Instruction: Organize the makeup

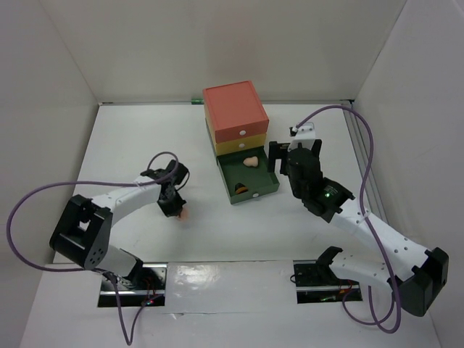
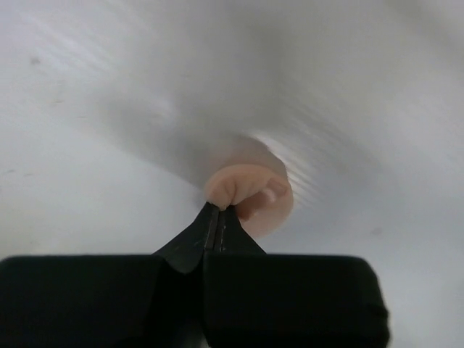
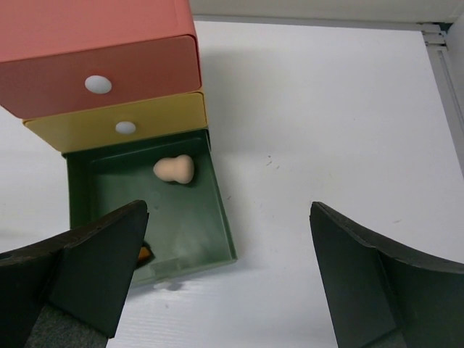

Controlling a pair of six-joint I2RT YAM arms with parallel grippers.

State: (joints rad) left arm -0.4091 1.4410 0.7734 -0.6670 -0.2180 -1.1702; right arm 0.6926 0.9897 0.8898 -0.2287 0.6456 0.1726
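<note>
My left gripper [image 1: 176, 212] is shut on a round peach puff [image 2: 250, 196], pinching its edge just above the white table; the puff also shows in the top view [image 1: 183, 214], left of the drawers. A peach gourd-shaped sponge [image 3: 174, 170] lies in the open green drawer [image 3: 221, 217], near its back; it shows in the top view too [image 1: 250, 162]. A small orange-and-black item [image 1: 241, 189] lies near the drawer's front left, mostly hidden behind the left finger in the right wrist view. My right gripper [image 3: 228, 279] is open and empty, right of the drawer's front.
The drawer box [image 1: 233, 116] stands at the back centre, its orange and yellow drawers shut and the green bottom drawer [image 1: 270, 190] pulled out toward me. White walls enclose the table, with a metal rail [image 3: 449, 87] along the right edge.
</note>
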